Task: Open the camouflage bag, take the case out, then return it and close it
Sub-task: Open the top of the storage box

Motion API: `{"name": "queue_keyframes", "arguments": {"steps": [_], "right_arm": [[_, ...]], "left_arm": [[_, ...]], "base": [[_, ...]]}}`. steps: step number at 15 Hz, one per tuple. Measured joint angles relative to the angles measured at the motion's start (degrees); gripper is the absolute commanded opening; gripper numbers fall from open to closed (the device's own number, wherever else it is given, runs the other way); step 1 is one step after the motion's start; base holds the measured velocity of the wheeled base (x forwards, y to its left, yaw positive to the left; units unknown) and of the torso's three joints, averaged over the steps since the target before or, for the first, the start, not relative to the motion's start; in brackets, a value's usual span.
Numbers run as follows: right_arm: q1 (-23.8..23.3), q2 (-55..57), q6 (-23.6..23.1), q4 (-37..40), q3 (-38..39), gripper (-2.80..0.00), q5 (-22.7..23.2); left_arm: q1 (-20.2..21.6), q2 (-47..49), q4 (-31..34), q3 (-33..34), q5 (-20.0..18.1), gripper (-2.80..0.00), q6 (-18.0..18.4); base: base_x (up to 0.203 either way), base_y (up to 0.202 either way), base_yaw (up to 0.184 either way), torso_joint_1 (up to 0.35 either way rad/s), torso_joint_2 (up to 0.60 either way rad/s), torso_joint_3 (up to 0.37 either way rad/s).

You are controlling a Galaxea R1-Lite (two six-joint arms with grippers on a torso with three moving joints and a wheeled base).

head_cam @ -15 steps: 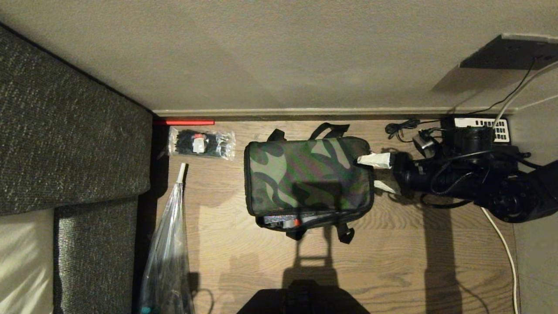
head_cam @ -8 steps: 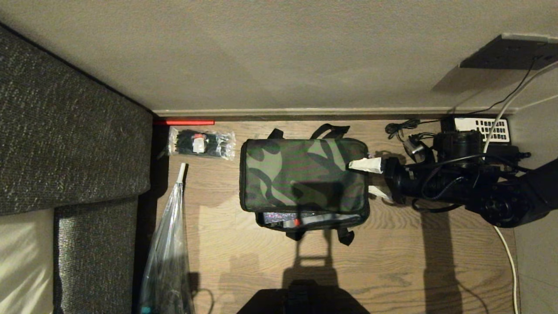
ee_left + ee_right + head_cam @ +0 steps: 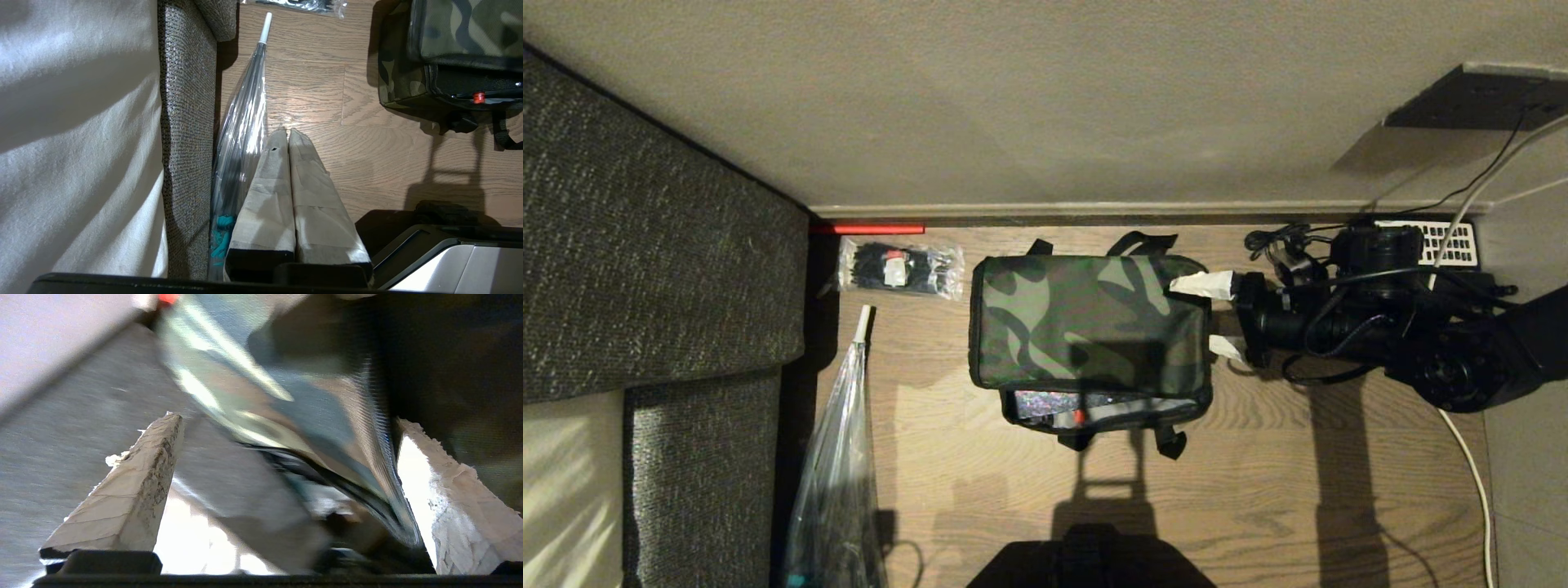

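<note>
The camouflage bag (image 3: 1086, 322) lies on the wood floor in the middle of the head view, its green lid lifted a little along the near edge. In that gap the silvery lining shows. So does a sliver of the case (image 3: 1078, 416) with its small red dot, seen too in the left wrist view (image 3: 478, 97). My right gripper (image 3: 1213, 317) is open at the bag's right end, one taped finger over the lid corner, the other beside the end wall. In the right wrist view the gripper (image 3: 288, 417) straddles the blurred lid edge. My left gripper (image 3: 286, 132) hangs shut and parked by the sofa.
A grey sofa (image 3: 645, 269) fills the left side, with a clear folded umbrella (image 3: 837, 457) leaning beside it. A packet of black ties (image 3: 898, 268) lies by the baseboard (image 3: 1143, 211). A telephone with white keypad (image 3: 1429, 241) and cables sit behind my right arm.
My right gripper has moved left and toward the wall while its wrist rolled. The bag's lid has shifted slightly left with it, and the near gap shows a little more lining.
</note>
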Motion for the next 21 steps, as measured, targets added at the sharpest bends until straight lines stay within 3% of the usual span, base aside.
{"name": "queue_keyframes", "arguments": {"steps": [3,7,10,14,21], "right_arm": [[0.56,-1.07,8.79,0.09,-1.78,0.0,-0.07],[0.98,-2.69,13.78,0.02,-2.81,0.0,-0.53],[1.01,-3.3,16.29,-0.46,-5.48,0.0,-4.57],[0.31,-4.26,26.87,-7.25,-7.96,0.0,-7.05],[-2.4,-4.62,27.14,-16.07,-7.68,0.0,-7.44]], "left_arm": [[-0.02,0.0,0.0,0.0,-0.02,-2.8,-0.05],[-0.02,0.0,0.0,0.0,-0.01,-2.8,-0.05],[0.0,0.0,0.0,0.0,-0.05,-2.8,-0.05],[0.0,0.0,0.0,0.0,-0.02,-2.8,-0.05],[-0.02,0.0,0.0,0.0,-0.02,-2.8,-0.05]], "base": [[0.0,0.0,0.0,0.0,0.0,0.0],[0.0,0.0,0.0,0.0,0.0,0.0],[0.0,0.0,0.0,0.0,0.0,0.0],[0.0,0.0,0.0,0.0,0.0,0.0],[0.0,0.0,0.0,0.0,0.0,0.0]]}}
